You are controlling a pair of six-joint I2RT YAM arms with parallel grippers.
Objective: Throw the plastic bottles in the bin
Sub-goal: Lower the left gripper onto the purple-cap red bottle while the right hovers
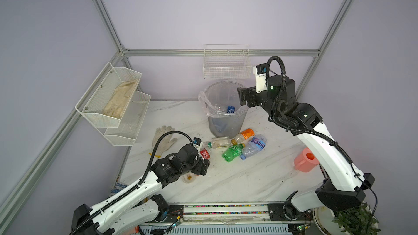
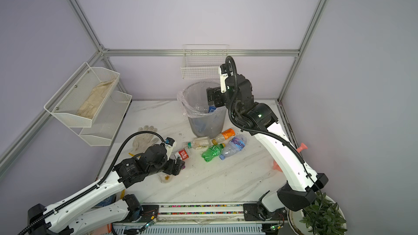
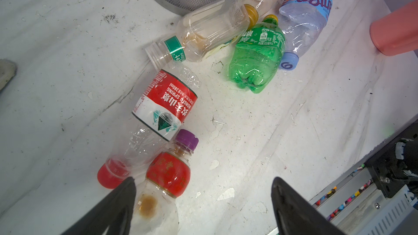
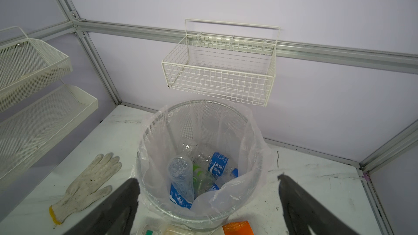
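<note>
Six plastic bottles (image 1: 234,152) lie loose on the table (image 1: 248,181), all on the near side of the bin (image 1: 226,123), which stands toward the back wall and already holds several more, a blue-labelled bottle (image 4: 218,161) among them; the step in hand looks like the start of another pick on the left while the right side is done with a drop; the right gripper (image 4: 208,181) hangs above the near rim of the bin with its jaws spread wide and nothing between them; the left gripper (image 3: 203,179) is low over the table, jaws also spread and empty, with the purple-capped bottle (image 3: 168,175) lying on its side just inside one finger (image 3: 126,191) and touching the red-labelled water bottle (image 3: 162,105); the other four form a tight cluster against the foot of the bin; the next move probably calls for centring the left jaws across the purple-capped bottle's body, lowering and closing without nudging its neighbour, then lifting it clear over the tall rim; the right arm would need to come back down to the cluster.
</note>
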